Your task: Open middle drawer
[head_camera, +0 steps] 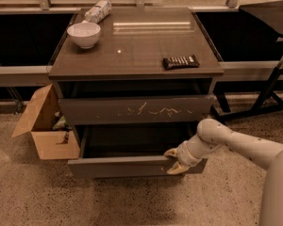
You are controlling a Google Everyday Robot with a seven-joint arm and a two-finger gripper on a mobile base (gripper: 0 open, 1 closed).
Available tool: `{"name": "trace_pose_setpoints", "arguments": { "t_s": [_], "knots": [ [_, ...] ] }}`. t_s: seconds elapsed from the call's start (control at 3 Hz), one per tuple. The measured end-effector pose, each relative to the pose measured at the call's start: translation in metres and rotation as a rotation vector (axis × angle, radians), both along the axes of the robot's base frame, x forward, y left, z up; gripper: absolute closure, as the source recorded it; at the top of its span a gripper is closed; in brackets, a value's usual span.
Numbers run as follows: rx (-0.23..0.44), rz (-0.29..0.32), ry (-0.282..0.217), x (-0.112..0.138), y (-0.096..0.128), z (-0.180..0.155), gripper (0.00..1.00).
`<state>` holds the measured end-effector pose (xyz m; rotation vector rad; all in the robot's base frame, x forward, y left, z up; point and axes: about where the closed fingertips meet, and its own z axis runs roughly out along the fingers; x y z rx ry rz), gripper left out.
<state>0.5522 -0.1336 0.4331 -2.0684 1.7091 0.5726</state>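
The middle drawer [122,167] is the plain, dark grey-brown front low on the cabinet. It is pulled out, and its dark inside [132,140] shows behind the front. My gripper [175,161] is at the right end of that front. One yellowish finger sits over the top edge and the other against the face, so it is closing on the panel. My white arm reaches in from the lower right. The taller front with white scratches [132,110] is just above and stands out only slightly.
A white bowl [84,34], a lying plastic bottle [98,11] and a dark candy bar [180,61] are on the cabinet top. An open cardboard box [47,131] stands on the floor at the left. Black stand legs [269,93] are at the right.
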Motion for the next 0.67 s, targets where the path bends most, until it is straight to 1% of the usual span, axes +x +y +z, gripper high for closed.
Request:
{"name": "trace_pose_setpoints", "arguments": {
  "t_s": [0.33, 0.67],
  "knots": [
    [0.009, 0.012, 0.000, -0.0047, 0.0034, 0.0070, 0.88],
    [0.014, 0.016, 0.003, -0.0093, 0.0043, 0.0081, 1.00]
  ]
}}
